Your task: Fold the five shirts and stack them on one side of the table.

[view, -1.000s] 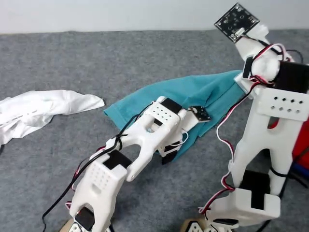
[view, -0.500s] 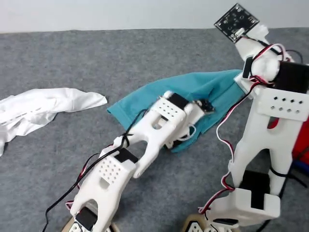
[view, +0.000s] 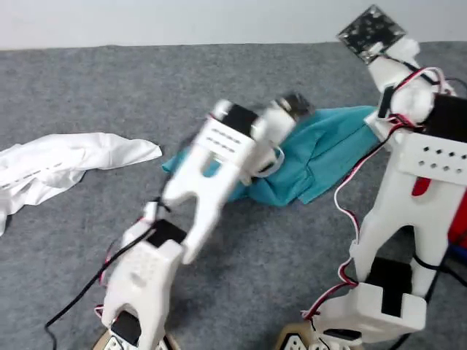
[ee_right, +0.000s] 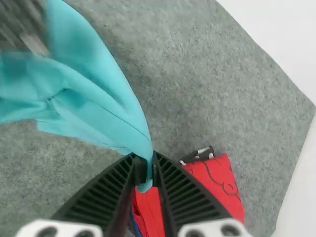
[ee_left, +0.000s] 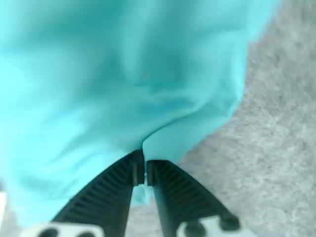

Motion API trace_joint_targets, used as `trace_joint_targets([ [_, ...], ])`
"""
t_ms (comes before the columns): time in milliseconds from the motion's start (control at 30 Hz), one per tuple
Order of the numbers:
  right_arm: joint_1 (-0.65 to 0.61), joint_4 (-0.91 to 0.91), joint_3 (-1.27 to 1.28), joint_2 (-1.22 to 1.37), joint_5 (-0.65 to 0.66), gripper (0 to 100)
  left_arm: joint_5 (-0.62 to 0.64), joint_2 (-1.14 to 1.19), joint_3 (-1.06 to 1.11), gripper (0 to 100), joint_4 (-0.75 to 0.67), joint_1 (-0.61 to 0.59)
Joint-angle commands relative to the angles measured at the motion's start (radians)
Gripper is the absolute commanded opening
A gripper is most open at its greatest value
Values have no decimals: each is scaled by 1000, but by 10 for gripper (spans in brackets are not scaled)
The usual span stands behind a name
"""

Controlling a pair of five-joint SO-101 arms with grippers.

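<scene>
Hands [ee_left: 140,169] [ee_right: 143,165] tight on teal shirt [view: 328,153]

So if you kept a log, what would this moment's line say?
left claw: shut on teal shirt | right claw: shut on teal shirt | white shirt: crumpled, lying apart | red cloth: near right claw

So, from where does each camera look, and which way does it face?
High view: fixed above, looking down over the table; left arm, right arm, white shirt.
Left wrist view: on that wrist, facing along left gripper, shut on teal shirt.
Right wrist view: likewise, right gripper shut on it; red cloth nearby.
Shared: all three show the teal shirt.
</scene>
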Motion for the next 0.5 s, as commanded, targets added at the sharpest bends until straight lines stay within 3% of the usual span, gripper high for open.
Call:
trace_joint_targets([
  [0, 58, -10, -8, -45, 6, 10, 5, -175, -39, 2, 29, -83],
  [167, 71, -13, -14, -58, 6, 10, 5, -315, -42, 2, 29, -161],
  [467, 67, -18, -41, -288, 5, 13, 6, -635, -176, 2, 3, -161],
])
